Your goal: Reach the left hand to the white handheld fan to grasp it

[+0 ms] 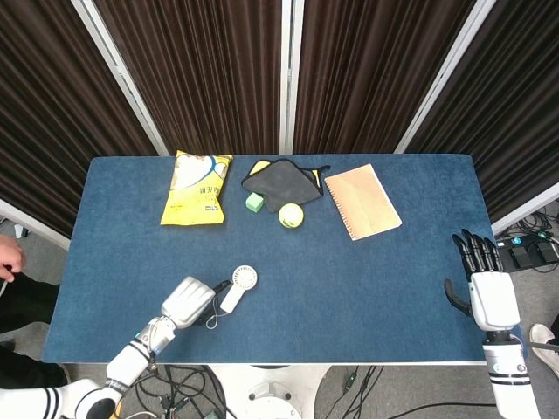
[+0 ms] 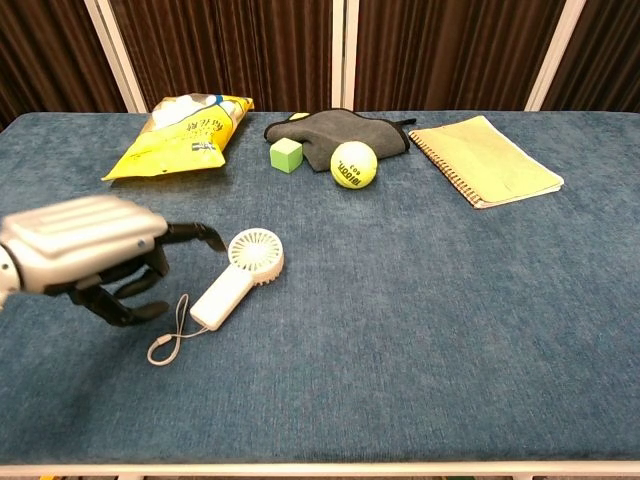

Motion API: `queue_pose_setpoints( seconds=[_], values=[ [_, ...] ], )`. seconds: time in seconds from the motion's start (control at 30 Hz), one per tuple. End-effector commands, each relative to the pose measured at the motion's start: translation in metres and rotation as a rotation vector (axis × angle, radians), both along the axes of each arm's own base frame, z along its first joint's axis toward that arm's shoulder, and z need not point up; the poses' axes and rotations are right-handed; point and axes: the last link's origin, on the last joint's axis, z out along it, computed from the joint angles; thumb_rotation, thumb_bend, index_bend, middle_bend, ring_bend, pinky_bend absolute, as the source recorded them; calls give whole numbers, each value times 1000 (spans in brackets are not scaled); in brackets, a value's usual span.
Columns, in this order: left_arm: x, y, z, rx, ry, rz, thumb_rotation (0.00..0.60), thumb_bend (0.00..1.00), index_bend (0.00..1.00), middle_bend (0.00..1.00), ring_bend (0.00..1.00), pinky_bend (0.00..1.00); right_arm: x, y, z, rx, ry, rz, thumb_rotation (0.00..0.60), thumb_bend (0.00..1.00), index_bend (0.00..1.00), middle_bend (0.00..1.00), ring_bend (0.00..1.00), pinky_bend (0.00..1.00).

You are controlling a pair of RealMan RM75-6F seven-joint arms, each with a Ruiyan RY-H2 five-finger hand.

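The white handheld fan [image 1: 237, 288] [image 2: 238, 279] lies flat on the blue table [image 1: 367, 279], its round head pointing away from me and its wrist strap [image 2: 168, 338] trailing towards the near edge. Just left of it hovers my left hand [image 1: 186, 301] [image 2: 86, 254], with fingers [image 2: 192, 233] reaching towards the fan's head and the thumb below. A small gap separates the hand from the fan, and it holds nothing. My right hand [image 1: 480, 284] hovers at the table's right edge with fingers straight and apart; only the head view shows it.
Along the back stand a yellow snack bag [image 1: 196, 188] [image 2: 185, 135], a grey cloth [image 1: 279, 182] [image 2: 340, 127], a green cube [image 1: 254, 202] [image 2: 286, 154], a tennis ball [image 1: 291, 215] [image 2: 353, 164] and a tan notebook [image 1: 362, 201] [image 2: 485, 158]. A person's hand [image 1: 9, 257] shows at the far left.
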Motion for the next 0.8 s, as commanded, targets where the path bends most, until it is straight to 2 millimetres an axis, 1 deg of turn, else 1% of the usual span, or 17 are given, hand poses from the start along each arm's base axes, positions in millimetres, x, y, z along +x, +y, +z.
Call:
queue_pose_setpoints(
  seconds=[0.03,0.17,0.2,0.23,0.27,0.3,0.33,0.37,0.4,0.43,0.47,0.53,0.7,0.8],
  values=[
    [-1,-7,17,28,-23,9,600,383,175,791,806,820,0,0,-1,1,-1,-1,600,327,0,0,0,0],
    [-11,-7,33,116,-37,31,600,383,175,790,804,820,-1,0,0,0,-4,0,600,327,0,0,0,0],
    [-15,-6,37,155,-53,44,600,380,175,774,789,810,-1,0,0,-2,-4,0,600,327,0,0,0,0],
    [-19,-6,40,181,-74,52,600,372,175,725,728,783,-1,1,0,-4,-6,1,600,327,0,0,0,0],
    [-23,-6,42,205,-99,60,600,354,175,647,625,737,-1,1,1,-6,-8,1,600,327,0,0,0,0],
    [-30,-6,45,233,-124,75,600,321,175,512,449,643,0,1,1,-8,-12,1,600,327,0,0,0,0],
    [-36,-6,48,255,-131,82,600,279,172,363,271,523,0,2,1,-9,-14,1,600,327,0,0,0,0],
    [-40,-5,51,276,-135,89,600,219,168,216,123,385,1,3,2,-10,-17,4,600,327,0,0,0,0],
    [-46,-5,55,301,-137,99,600,193,166,173,89,339,2,4,3,-15,-19,9,600,327,0,0,0,0],
    [-51,-4,58,314,-135,106,600,133,160,116,52,267,3,4,3,-20,-22,14,600,327,0,0,0,0],
    [-55,-4,62,326,-127,114,600,88,158,99,41,235,4,4,4,-25,-25,18,600,327,0,0,0,0],
    [-67,-4,72,350,-101,144,600,43,155,95,35,210,5,5,3,-34,-32,25,600,327,0,0,0,0],
    [-96,-16,98,405,-70,229,600,36,153,95,35,209,3,5,-2,-14,-26,19,600,327,0,0,0,0],
    [-111,-24,109,435,-54,265,600,35,153,95,35,209,2,5,-1,-14,-12,21,600,327,0,0,0,0]
  ],
)
